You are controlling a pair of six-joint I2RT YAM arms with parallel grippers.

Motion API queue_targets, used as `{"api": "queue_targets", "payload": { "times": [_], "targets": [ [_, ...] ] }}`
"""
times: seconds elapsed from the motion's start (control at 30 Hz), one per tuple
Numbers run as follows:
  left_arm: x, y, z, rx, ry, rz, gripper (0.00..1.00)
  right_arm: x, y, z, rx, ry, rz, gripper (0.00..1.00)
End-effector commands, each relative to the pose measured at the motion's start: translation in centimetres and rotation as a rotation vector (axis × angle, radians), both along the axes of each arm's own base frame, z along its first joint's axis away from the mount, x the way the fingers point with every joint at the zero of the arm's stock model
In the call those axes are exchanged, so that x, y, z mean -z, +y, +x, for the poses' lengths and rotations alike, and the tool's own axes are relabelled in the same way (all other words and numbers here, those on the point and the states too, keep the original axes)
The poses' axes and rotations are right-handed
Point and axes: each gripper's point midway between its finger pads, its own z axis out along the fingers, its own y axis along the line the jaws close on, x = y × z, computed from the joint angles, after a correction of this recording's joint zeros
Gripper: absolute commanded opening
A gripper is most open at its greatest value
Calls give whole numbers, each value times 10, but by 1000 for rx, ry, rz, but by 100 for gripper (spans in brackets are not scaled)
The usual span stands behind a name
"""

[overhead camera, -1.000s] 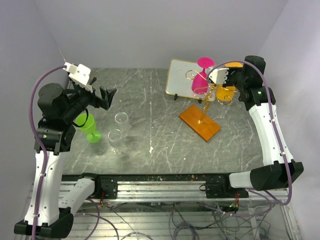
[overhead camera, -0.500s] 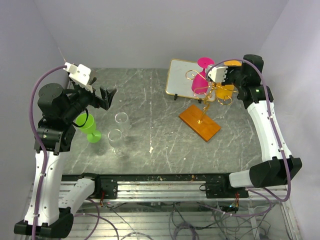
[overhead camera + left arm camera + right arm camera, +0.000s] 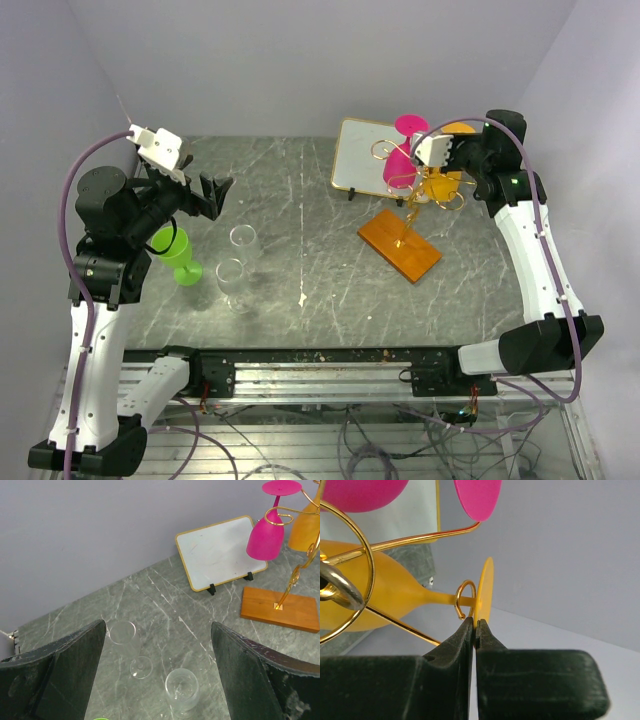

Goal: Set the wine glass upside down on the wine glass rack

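An orange wine glass (image 3: 441, 186) hangs bowl-down, foot up, from the gold, scroll-armed wine glass rack (image 3: 400, 245) at the table's far right, just beside 1 pink glass (image 3: 399, 163). The grey marbled table (image 3: 300, 220), closed in by pale lilac walls (image 3: 300, 60), also holds a gold-framed panel (image 3: 358, 155), 1 green glass (image 3: 178, 255) and 2 clear glasses (image 3: 240, 245). The right gripper (image 3: 476, 622) is pinched tight on the rim of the orange foot. The left gripper (image 3: 217, 190) gapes wide, empty, at the left.
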Motion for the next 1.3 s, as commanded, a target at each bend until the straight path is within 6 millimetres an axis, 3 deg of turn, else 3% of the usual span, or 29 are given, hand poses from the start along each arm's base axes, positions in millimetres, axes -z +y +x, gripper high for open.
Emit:
{"api": "queue_targets", "payload": {
  "times": [0.0, 0.5, 0.87, 1.27],
  "targets": [
    [-3, -3, -3, 24, -16, 11, 97, -3, 1, -3, -11, 3, 18, 1],
    [-2, -4, -4, 28, -15, 10, 97, 9, 4, -15, -19, 39, 33, 8],
    [-1, -3, -5, 27, -16, 15, 97, 12, 5, -19, -22, 45, 48, 18],
    [1, -2, -5, 22, -17, 22, 97, 7, 7, -25, -29, 42, 73, 40]
  ]
}}
